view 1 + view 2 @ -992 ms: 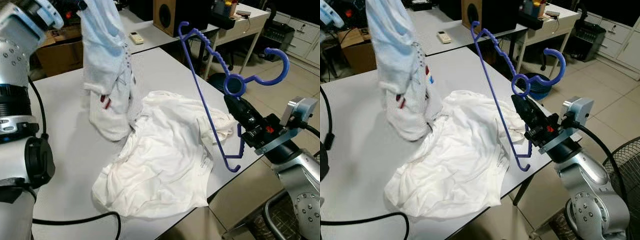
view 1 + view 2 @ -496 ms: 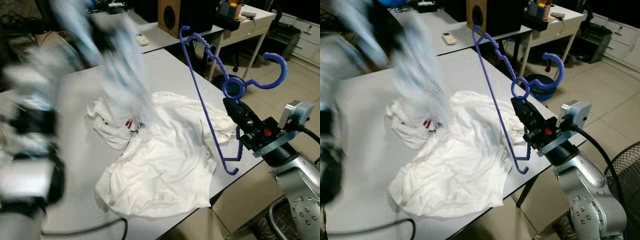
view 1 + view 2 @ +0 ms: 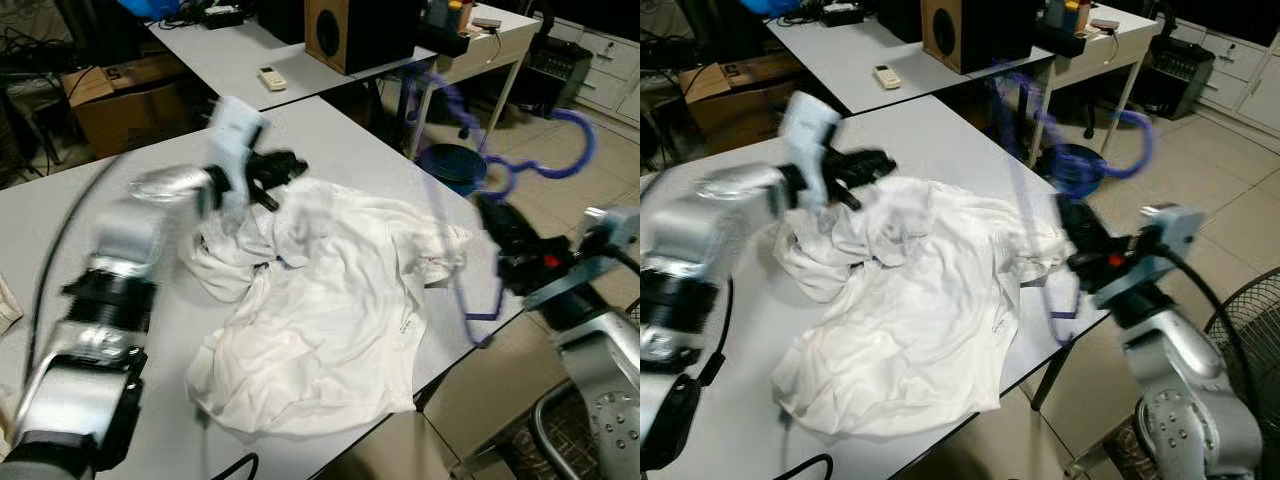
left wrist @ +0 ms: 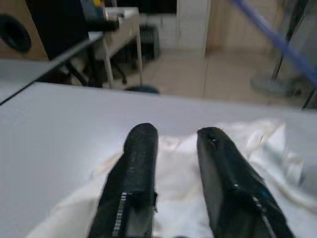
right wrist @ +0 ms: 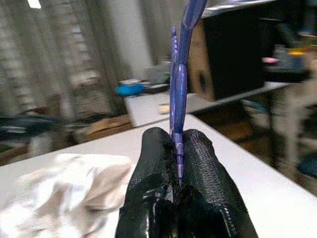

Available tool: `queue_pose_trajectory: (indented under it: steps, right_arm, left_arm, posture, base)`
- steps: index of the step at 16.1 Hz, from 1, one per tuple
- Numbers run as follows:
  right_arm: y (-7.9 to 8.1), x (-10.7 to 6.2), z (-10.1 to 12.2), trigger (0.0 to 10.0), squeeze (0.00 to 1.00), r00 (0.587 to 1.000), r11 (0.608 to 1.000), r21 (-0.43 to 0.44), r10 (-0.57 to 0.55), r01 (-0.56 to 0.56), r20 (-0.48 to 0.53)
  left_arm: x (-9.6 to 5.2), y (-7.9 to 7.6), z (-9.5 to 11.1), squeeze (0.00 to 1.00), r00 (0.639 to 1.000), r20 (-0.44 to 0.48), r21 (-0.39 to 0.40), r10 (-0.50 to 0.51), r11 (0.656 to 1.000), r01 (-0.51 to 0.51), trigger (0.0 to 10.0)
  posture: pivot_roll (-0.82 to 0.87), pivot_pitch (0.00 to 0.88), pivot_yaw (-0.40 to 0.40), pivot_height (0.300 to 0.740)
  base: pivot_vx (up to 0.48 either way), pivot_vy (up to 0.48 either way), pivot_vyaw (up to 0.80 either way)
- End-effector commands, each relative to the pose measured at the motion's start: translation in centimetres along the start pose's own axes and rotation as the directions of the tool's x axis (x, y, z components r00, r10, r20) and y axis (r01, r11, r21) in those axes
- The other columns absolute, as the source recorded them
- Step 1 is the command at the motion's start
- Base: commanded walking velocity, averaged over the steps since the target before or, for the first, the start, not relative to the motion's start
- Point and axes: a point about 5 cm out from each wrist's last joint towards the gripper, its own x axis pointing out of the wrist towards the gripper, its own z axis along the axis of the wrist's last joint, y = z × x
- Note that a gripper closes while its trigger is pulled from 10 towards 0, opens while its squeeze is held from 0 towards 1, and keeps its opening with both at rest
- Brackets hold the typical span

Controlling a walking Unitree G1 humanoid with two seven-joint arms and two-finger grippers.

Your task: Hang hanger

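A big white shirt point(image 3: 330, 310) lies crumpled on the gray table point(image 3: 120, 210). The left gripper point(image 4: 176, 136) is low over the far edge of the shirt, with its two black fingers a little apart and nothing between them. The right gripper point(image 5: 177, 144) is past the table's right edge, and its fingers are squeezed tight on the blue hanger point(image 5: 179, 74). The hanger looks blurry and sticks up in the air over the shirt's right side.

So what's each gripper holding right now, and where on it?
The right gripper pinches the purple hanger by the ring at the base of its hook. The left gripper is open, holding nothing, above the white garments.
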Motion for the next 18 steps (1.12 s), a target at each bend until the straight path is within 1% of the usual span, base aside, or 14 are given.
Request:
queue_pose_trajectory:
  steps: [1,4,5,6,7,8,10,11,12,13,15,16,17,18]
  right_arm:
    - [-0.7,0.0,0.4,10.0,0.0,0.998,0.998,-0.016,-0.057,0.058,0.023]
    - [-0.1,-0.5,0.1,10.0,0.0,0.999,0.998,-0.049,-0.029,0.027,-0.025]
    - [0.3,-0.9,-0.3,10.0,0.0,0.998,0.998,-0.063,-0.015,0.012,-0.056]
    - [0.8,-1.5,-0.9,10.0,0.0,0.994,0.995,-0.098,-0.005,-0.006,-0.108]
    - [1.0,-1.8,-1.7,10.0,0.0,0.988,0.994,-0.111,-0.017,0.0,-0.15]
    - [1.0,-1.9,-2.2,10.0,0.0,0.983,0.991,-0.132,-0.042,0.019,-0.179]
    - [0.9,-1.8,-3.5,10.0,0.0,0.971,0.982,-0.17,-0.121,0.086,-0.207]
    - [1.3,-1.7,-3.6,10.0,0.0,0.973,0.982,-0.169,-0.112,0.078,-0.201]
    - [3.0,-1.0,-3.0,10.0,0.0,0.984,0.985,-0.172,0.001,-0.032,-0.18]
    - [3.8,-0.8,-2.4,10.0,0.0,0.983,0.983,-0.147,0.081,-0.106,-0.167]
    - [4.9,-0.7,-1.8,10.0,0.0,0.965,0.968,-0.113,0.205,-0.225,-0.164]
    - [6.1,-0.4,-1.4,10.0,0.0,0.914,0.923,-0.074,0.36,-0.378,-0.185]
    - [7.0,-0.3,-1.3,10.0,0.0,0.842,0.86,-0.041,0.486,-0.508,-0.234]
    - [7.2,-0.6,-2.3,10.0,0.0,0.73,0.789,0.029,0.581,-0.613,-0.36]
  left_arm:
    - [-0.7,-0.2,0.1,1.0,0.999,0.024,-0.027,-0.032,0.999,0.032,10.0]
    - [-2.0,-0.5,-2.0,1.0,0.998,-0.069,0.057,-0.01,0.998,0.014,10.0]
    - [-2.9,-0.8,-3.3,1.0,0.993,-0.121,0.113,0.002,0.993,0.012,10.0]
    - [-3.8,-1.9,-4.8,0.96,0.983,-0.178,0.156,-0.041,0.985,0.069,10.0]
    - [-4.2,-3.1,-6.3,0.0,0.964,-0.247,0.197,-0.101,0.969,0.152,10.0]
    - [-4.2,-3.3,-7.2,0.0,0.954,-0.281,0.214,-0.1,0.963,0.164,10.0]
    - [-3.9,-2.7,-9.5,0.0,0.938,-0.344,0.344,0.042,0.935,0.084,10.0]
    - [-3.9,-2.7,-9.6,0.0,0.944,-0.325,0.334,0.059,0.941,0.056,10.0]
    - [-4.5,-2.1,-9.1,0.0,0.968,-0.223,0.256,0.113,0.965,-0.054,10.0]
    - [-4.9,-1.9,-8.6,0.0,0.978,-0.174,0.211,0.12,0.974,-0.082,10.0]
    - [-5.7,-1.4,-8.5,0.0,0.976,-0.165,0.185,0.14,0.977,-0.109,10.0]
    - [-7.0,-0.7,-9.0,0.0,0.962,-0.223,0.215,0.156,0.971,-0.107,10.0]
    - [-8.4,-0.2,-9.4,0.0,0.948,-0.284,0.226,0.143,0.971,-0.079,10.0]
    - [-10.2,0.0,-9.8,0.0,0.918,-0.384,0.233,0.105,0.972,-0.014,10.0]
  posture:
    - [-0.11,0.0,0.05,0.74]
    - [-0.13,0.0,0.048,0.74]
    - [-0.15,0.0,0.05,0.74]
    - [-0.16,0.0,0.058,0.74]
    - [-0.17,0.0,0.062,0.74]
    - [-0.17,0.0,0.061,0.74]
    - [-0.19,0.0,0.074,0.74]
    - [-0.2,0.0,0.081,0.74]
    - [-0.22,0.0,0.083,0.74]
    - [-0.22,0.0,0.078,0.74]
    - [-0.21,0.0,0.066,0.74]
    - [-0.2,0.0,0.058,0.74]
    - [-0.2,0.0,0.063,0.74]
    - [-0.19,0.0,0.064,0.74]
  base:
    - [0.0,0.0,0.0]
    - [0.0,0.0,0.0]
    - [0.0,0.0,0.0]
    - [0.0,0.0,0.0]
    - [0.0,0.0,0.0]
    - [0.0,0.0,0.0]
    - [0.0,0.0,0.0]
    - [0.0,0.0,0.0]
    - [0.0,0.0,0.0]
    - [0.0,0.0,0.0]
    - [0.0,0.0,0.0]
    - [0.0,0.0,0.0]
    - [0.0,0.0,0.0]
    - [0.0,0.0,0.0]
